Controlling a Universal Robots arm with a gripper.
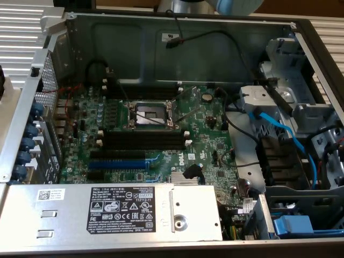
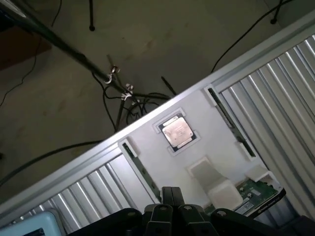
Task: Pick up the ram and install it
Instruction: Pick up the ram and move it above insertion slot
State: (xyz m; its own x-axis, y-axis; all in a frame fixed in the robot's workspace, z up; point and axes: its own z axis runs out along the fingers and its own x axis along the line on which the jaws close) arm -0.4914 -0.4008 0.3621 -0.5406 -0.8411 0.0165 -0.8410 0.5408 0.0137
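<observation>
Operator: State the arm pose

Technician: In the exterior view, a section of the arm [image 1: 236,5] shows at the top edge of the frame, right of centre, beyond the far wall of the open computer case [image 1: 177,40]. The wrist view looks down at a slant: the slatted table [image 2: 275,93] runs diagonally across the frame, and the floor [image 2: 147,44] with loose cables lies past its edge

Operator: Gripper condition?

Technician: The gripper [image 2: 173,191] hangs above the white holder plate [image 2: 204,115], clear of it. Its black fingers [image 2: 167,196] are pressed together, with nothing held between them

Operator: Locate the ram

Technician: The ram [image 2: 231,122] stands on edge in a groove of the holder plate, beside the processor [image 2: 177,132]. A second dark stick [image 2: 141,172] of like form stands on the processor's other side, its near end close to the fingertips. Installation is not yet done. In the exterior view the black memory slots [image 1: 142,141] lie at frame centre, just below the processor socket [image 1: 153,114] on the motherboard [image 1: 204,145]
</observation>
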